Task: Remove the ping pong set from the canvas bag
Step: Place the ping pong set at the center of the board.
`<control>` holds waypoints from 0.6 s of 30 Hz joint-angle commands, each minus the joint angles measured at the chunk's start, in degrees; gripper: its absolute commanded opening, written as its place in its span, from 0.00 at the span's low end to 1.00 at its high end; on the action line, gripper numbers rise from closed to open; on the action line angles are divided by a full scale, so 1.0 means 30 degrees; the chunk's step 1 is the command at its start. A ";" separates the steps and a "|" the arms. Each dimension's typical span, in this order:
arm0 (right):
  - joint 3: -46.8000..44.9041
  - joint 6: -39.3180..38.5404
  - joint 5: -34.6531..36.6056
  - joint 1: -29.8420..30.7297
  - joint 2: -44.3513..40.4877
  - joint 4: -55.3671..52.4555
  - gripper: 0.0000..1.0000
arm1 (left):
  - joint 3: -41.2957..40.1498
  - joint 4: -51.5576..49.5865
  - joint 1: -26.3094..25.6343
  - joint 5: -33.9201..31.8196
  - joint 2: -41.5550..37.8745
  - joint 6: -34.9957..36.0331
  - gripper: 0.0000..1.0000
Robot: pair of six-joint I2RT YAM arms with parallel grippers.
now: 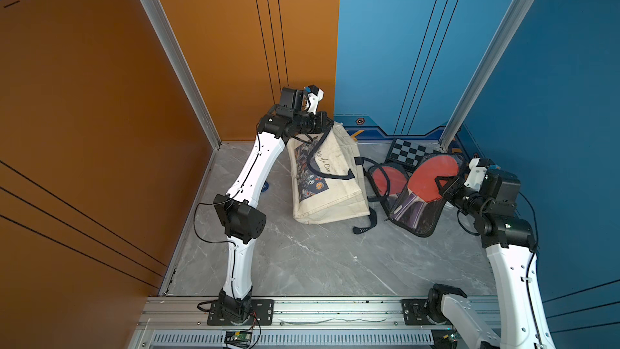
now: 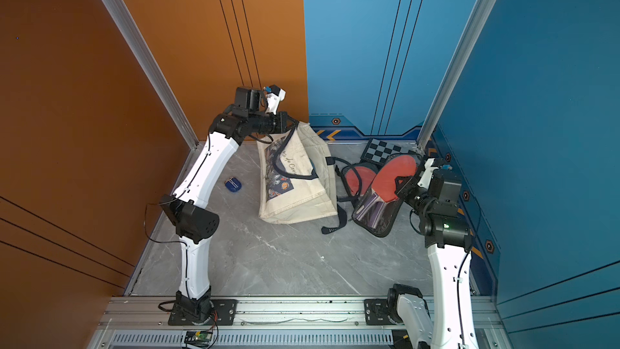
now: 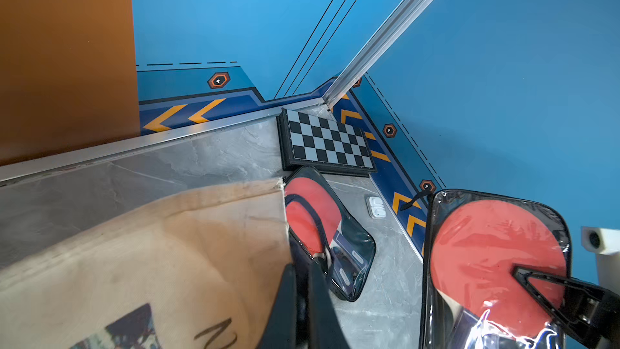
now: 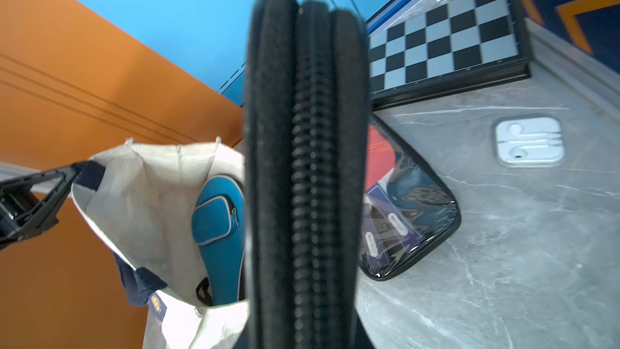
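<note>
Our left tool (image 3: 302, 273) is closed, pinching the canvas bag (image 1: 332, 193) at its rim where a navy strap (image 4: 91, 176) is sewn on. It holds that corner up above the tabletop (image 1: 318, 256), while the bag's other end rests on the grey marbled surface. The bag's mouth gapes toward the right arm. In the right wrist view we see the blue paddle case (image 4: 218, 226), with its grey piping, lying inside the bag and partly hidden.

Our right tool (image 1: 440, 182) is clamped on the raised pouch (image 1: 416, 206), a dark clear-fronted sleeve with a red-faced paddle inside. One finger lies across the clear front over the red face. The pouch is tilted with the paddle head uppermost, and we cannot tell whether its lower end touches the tabletop. Its zipped edge fills the middle of the right wrist view, blurred.

The second pouch (image 1: 399, 179) lies flat on the tabletop between the bag and the raised pouch, just beside the bag, with a dark strap looped over it. In both top views the raised pouch overlaps it.

Behind these, a chequered board (image 1: 411, 154) sits in the far corner, its near edge just beside the second pouch. A white earphone case (image 4: 530, 141) lies on the tabletop near the board. In a top view a small blue object (image 2: 233, 184) rests beside the left arm, apart from the bag
</note>
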 commanded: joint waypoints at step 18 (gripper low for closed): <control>-0.8562 0.4209 0.5326 -0.3575 -0.2824 0.2050 0.02 | 0.1148 0.2099 0.0113 0.0724 -0.0382 -0.0775 0.00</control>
